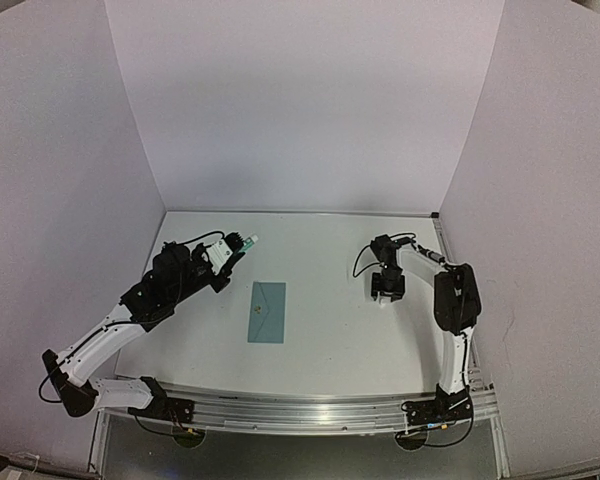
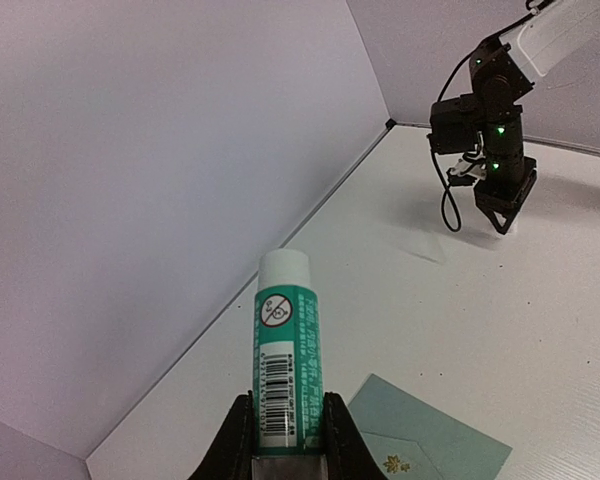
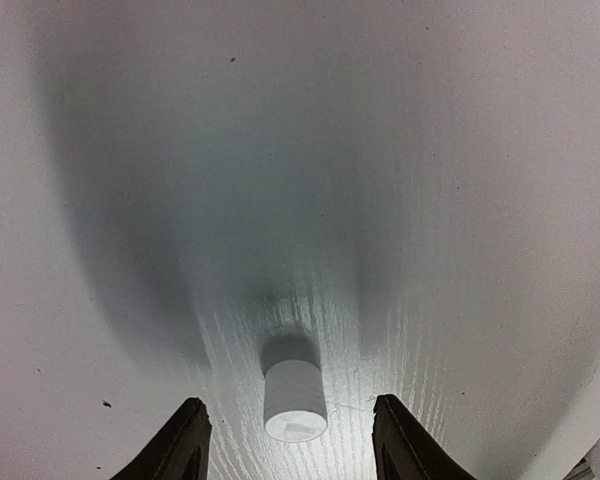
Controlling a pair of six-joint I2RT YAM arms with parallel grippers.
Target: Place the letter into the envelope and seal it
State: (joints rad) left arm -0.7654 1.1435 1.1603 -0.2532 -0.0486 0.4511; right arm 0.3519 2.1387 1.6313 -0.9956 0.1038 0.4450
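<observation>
The teal envelope lies flat in the middle of the table, its triangular flap folded down over a small gold leaf mark; two corners show in the left wrist view. The letter is not in view. My left gripper hovers above the table left of the envelope, shut on a green glue stick with a white end, pointing to the right. My right gripper is low over the table at the right, pointing down, open. A small white cap stands upright between its fingertips, with a gap on each side.
White walls close the table on the left, back and right. The right arm with its cable is seen across the table from the left wrist. The arms' bases sit on the rail at the near edge.
</observation>
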